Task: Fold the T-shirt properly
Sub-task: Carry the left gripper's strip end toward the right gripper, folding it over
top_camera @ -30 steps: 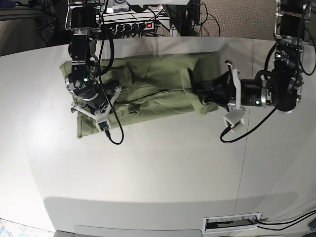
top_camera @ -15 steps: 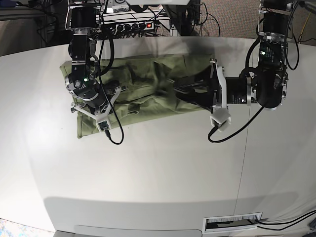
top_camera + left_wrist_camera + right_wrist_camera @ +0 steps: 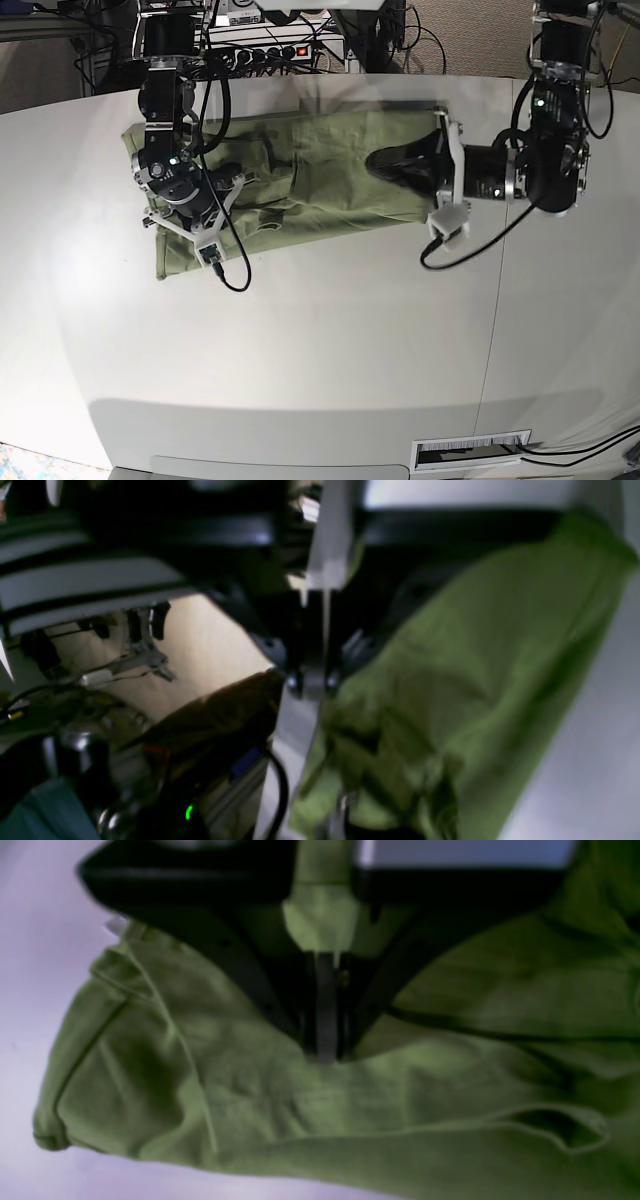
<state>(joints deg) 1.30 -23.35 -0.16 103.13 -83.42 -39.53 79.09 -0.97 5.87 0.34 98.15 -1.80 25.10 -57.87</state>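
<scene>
Pinching the T-shirt (image 3: 320,1100) near its sleeve end, your right pincer (image 3: 324,1052) is clenched with its tips pressed into the cloth. Your left pincer (image 3: 385,163) is also clenched, raised at the opposite end of the shirt; whether cloth is caught between its jaws you cannot tell, as the left wrist view is blurred. The shirt lies as a long, narrow, creased band across the far part of the desk (image 3: 330,340), so the lengthwise fold looks done and the crosswise fold not yet made. Next, you would likely need one end carried over onto the other, edges matched, wrinkles drawn flat. Beyond the pale desk's far edge sit cables and a power strip (image 3: 270,50).
</scene>
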